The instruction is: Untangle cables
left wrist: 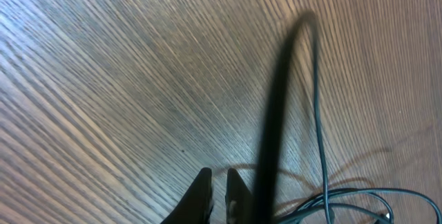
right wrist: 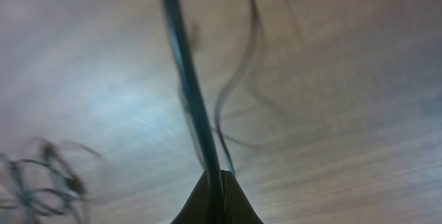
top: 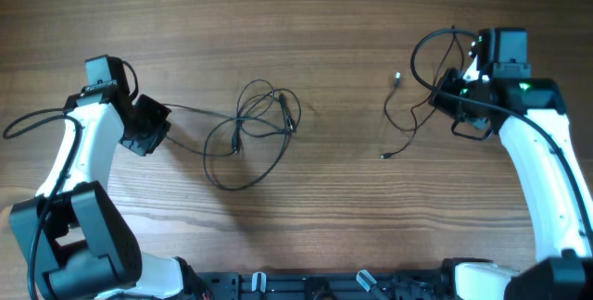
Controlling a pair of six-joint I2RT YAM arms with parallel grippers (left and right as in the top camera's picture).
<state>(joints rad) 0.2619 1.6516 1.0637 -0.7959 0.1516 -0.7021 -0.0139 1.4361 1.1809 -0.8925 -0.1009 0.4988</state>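
On the wooden table (top: 324, 22), right of the cable tangle (top: 255, 124), the right gripper (right wrist: 215, 175) pinches one cable (right wrist: 185, 79). The left gripper (left wrist: 217, 177) is slightly open. Hard pulling may tighten the loops.

Close view of a wooden table (left wrist: 103, 79). At the bottom edge, the left gripper (left wrist: 217, 200) shows two dark fingertips almost together. Beside them a blurred black cable (left wrist: 318, 113) rises, arches, then drops into loops at lower right.
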